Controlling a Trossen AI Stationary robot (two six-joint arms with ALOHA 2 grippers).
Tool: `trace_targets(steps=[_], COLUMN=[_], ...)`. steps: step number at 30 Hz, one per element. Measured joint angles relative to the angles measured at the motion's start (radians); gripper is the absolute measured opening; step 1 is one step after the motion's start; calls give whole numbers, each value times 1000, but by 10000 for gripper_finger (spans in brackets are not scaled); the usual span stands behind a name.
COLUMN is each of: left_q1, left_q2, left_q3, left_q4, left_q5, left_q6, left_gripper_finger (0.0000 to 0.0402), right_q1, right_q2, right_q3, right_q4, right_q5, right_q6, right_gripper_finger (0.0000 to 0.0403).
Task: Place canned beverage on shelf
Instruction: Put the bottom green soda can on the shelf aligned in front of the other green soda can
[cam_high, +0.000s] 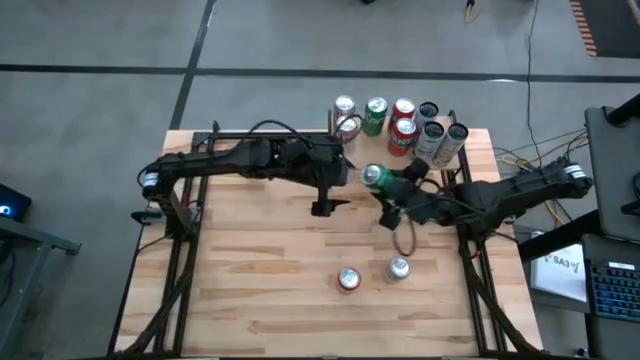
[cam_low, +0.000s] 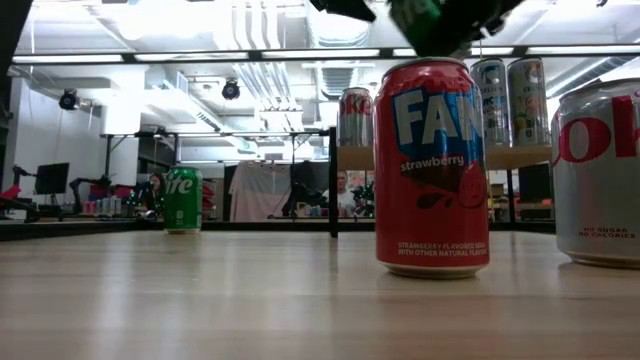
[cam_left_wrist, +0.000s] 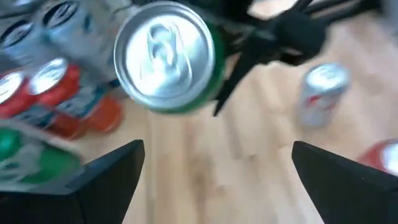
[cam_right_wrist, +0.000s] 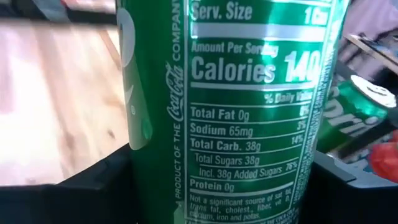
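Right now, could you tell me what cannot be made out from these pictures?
- Shelf: high view, its board mostly covered by cans.
- Green can: right wrist view, top and bottom cut off; brand unseen.
- Right gripper: low view, cut off at top edge.
- Cans by shelf: left wrist view, blurred labels.

Lab: robot rigs, monitors (cam_low: 52, 178), exposed ceiling ducts (cam_low: 262, 80).

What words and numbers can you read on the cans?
"Calories 140", "Total Fat 0g", "Sodium 65mg", "Total Sugars 38g": green can in the right gripper.
"FAN", "strawberry": red can; its small print at the bottom is too small.
"NO CALORIES": silver can.
"re": far green can.
Shelf cans: too blurred.
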Motion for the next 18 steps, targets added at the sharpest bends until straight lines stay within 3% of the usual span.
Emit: trace_targets(steps=[4, 9, 14, 18], left_q1=[12, 5, -3, -12], left_q2=[-37, -72, -106, -93], left_q3=[-62, -209, -393, -528], left_q4=[104, 350, 750, 1133], left_q5=[147, 170, 263, 269], left_q6=[-40, -60, -136, -215], left_gripper_finger=[392, 384, 381, 381], right_q1=[51, 95, 98, 97], right_q2=[-104, -166, -194, -191], right_q3=[-151, -345, -473, -496], right_q4=[265, 645, 910, 941], right_q5=[-2, -32, -114, -113], right_q6=[-84, -240, -313, -323], right_gripper_finger=[285, 285, 285, 285])
